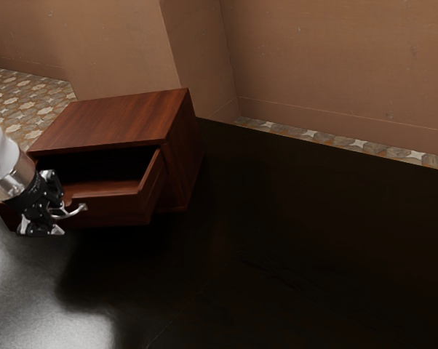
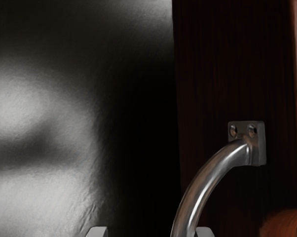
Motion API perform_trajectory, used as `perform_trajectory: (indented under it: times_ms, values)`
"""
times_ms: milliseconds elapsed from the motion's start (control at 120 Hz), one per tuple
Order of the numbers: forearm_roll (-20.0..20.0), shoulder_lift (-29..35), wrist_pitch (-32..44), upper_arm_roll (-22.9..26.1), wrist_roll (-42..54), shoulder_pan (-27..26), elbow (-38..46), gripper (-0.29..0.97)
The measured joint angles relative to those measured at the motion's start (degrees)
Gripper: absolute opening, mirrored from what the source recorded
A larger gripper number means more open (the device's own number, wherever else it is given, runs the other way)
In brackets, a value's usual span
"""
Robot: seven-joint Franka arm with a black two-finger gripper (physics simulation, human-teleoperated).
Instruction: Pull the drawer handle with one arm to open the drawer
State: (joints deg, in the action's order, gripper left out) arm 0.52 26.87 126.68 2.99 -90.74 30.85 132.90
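Where my arm enters at the exterior view's left, the black gripper (image 1: 39, 228) sits low at the front of the wooden cabinet (image 1: 117, 120), by its near left corner. The cabinet stands on the dark, glossy worktop (image 1: 299, 254), close to the brown wall (image 1: 335, 58). Patterned floor tiles (image 1: 22, 94) lie beyond it at the far left.

The drawer (image 1: 113, 203) stands partly out of the cabinet, and a dark opening shows between its front panel and the cabinet top. The metal drawer handle (image 1: 73, 211) projects from the left part of that panel, and its curved bar meets the gripper. The fingers point sideways toward the drawer front with their tips apart.

Seen from the wrist, the handle (image 2: 212, 173) is a curved steel bar. It rises from between the fingers (image 2: 96, 232) to a square mounting plate (image 2: 247, 140), which is fixed by two screws to the dark drawer front (image 2: 227, 74). The bar lies just beside one fingertip, and a clear gap separates it from the other. I therefore record the fingers as open: set around the handle, not clamped on it. Beside the drawer front, the worktop's surface (image 2: 64, 123) carries pale, blurred reflections. A reddish-brown patch at the picture's corner, near the handle, is too blurred for me to identify.
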Motion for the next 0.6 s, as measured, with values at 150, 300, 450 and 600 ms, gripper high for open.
perform_trajectory:
  times_ms: [150, 300, 450, 600]
  values:
    - [0.0, 1.38, 0.01, 0.0, 0.03, -0.08, 1.48, 0.16]
    - [-0.01, 2.78, 0.02, 0.0, 0.05, -0.16, 2.73, 0.16]
    - [0.0, 4.29, 0.12, 0.0, 0.04, -0.18, 4.2, 0.16]
    - [0.09, 4.66, 0.29, -0.03, 0.05, -0.18, 4.45, 0.16]
